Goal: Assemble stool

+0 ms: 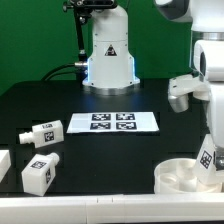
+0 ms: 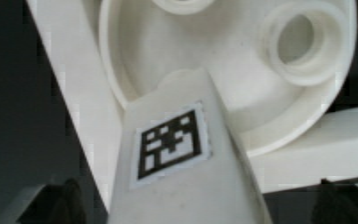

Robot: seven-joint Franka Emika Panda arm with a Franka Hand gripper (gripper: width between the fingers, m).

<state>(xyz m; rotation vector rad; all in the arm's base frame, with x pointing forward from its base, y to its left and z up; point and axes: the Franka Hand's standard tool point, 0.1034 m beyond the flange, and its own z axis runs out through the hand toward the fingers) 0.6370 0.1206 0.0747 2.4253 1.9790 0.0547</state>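
The stool's round white seat ring [image 1: 178, 178] lies at the front of the exterior view's right; in the wrist view it [image 2: 247, 60] fills the upper middle and right with a round hole in it. A white tagged leg [image 1: 207, 157] stands tilted in the ring. My gripper [image 1: 206, 143] hangs over that leg. In the wrist view the leg [image 2: 172, 150] runs between my gripper's [image 2: 194, 208] dark fingertips [image 2: 60, 203], which stand wide on either side of it. The gripper is open. Two loose tagged legs [image 1: 40, 135] [image 1: 40, 176] lie at the exterior view's left.
The marker board [image 1: 112, 122] lies mid-table. The robot's white base [image 1: 108, 55] stands at the back. Another white part [image 1: 3, 162] shows at the exterior view's left edge. A white rail on the table runs just below the seat ring.
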